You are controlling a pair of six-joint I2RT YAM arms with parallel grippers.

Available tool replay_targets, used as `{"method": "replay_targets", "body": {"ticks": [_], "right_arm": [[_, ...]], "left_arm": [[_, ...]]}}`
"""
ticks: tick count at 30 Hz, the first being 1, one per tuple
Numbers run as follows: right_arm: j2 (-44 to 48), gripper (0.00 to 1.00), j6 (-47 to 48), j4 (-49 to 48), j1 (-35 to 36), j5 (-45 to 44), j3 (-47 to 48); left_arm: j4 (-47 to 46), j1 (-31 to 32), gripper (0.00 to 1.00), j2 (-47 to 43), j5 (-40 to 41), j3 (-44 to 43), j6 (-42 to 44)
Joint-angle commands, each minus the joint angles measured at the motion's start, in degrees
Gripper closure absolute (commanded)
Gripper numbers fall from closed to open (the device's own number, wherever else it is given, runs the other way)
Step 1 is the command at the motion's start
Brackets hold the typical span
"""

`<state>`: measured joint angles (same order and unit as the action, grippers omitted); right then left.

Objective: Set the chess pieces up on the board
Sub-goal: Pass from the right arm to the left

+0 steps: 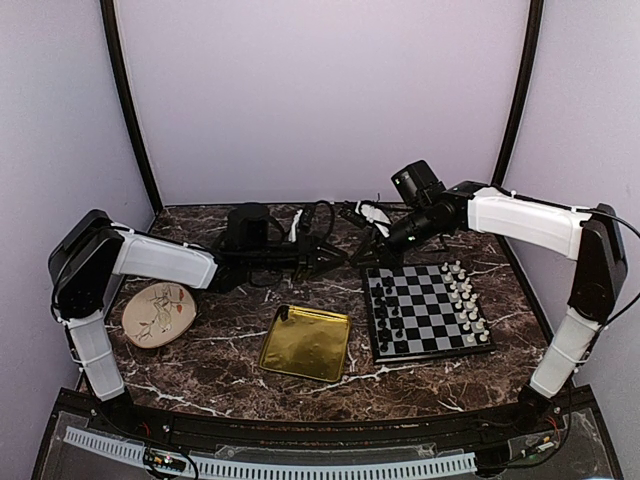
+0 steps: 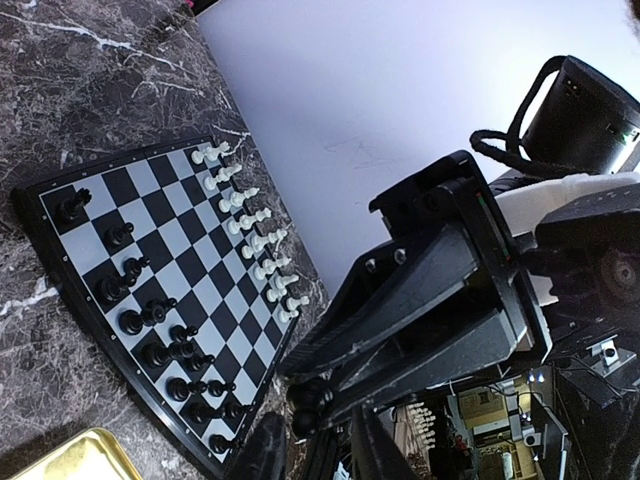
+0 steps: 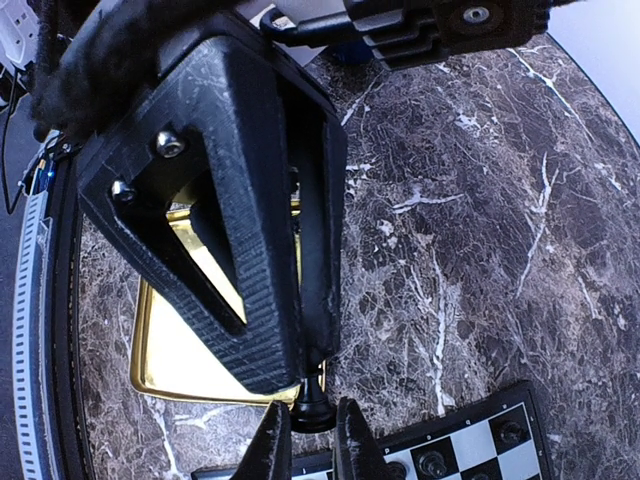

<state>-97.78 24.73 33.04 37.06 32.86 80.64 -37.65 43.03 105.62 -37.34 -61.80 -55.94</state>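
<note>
Observe that the right gripper (image 3: 309, 442) pinches one black chess piece (image 3: 313, 403) at its base, above the marble table (image 3: 480, 250), between the gold tray (image 3: 185, 355) and the board (image 1: 432, 352). The left gripper (image 2: 315, 452) meets it tip to tip; you cannot tell whether its fingers press the piece. On the board in the top view, the black set (image 1: 388, 310) stands along the left side and the white set (image 1: 466, 300) along the right.

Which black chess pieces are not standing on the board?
The black piece where the left claw and right claw meet, beyond the board's far left corner, and the one in the gold tray; all other black pieces stand on squares.
</note>
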Motion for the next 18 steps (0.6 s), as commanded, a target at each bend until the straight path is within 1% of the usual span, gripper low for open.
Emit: {"method": "replay_targets", "body": {"ticks": [1, 6, 18], "right_arm": [[1.62, 0.87, -0.22, -0.43, -0.30, 1.22, -0.42], [1.64, 0.87, -0.30, -0.49, -0.25, 1.45, -0.57], [1.64, 0.87, 0.12, 0.00, -0.27, 1.42, -0.84]], "left_arm": [[-1.28, 0.47, 0.77, 0.44, -1.38, -1.22, 0.34], [-1.99, 0.50, 0.80, 0.95, -1.49, -1.30, 0.01], [-2.58, 0.68, 0.81, 2.04, -1.99, -2.88, -0.17]]}}
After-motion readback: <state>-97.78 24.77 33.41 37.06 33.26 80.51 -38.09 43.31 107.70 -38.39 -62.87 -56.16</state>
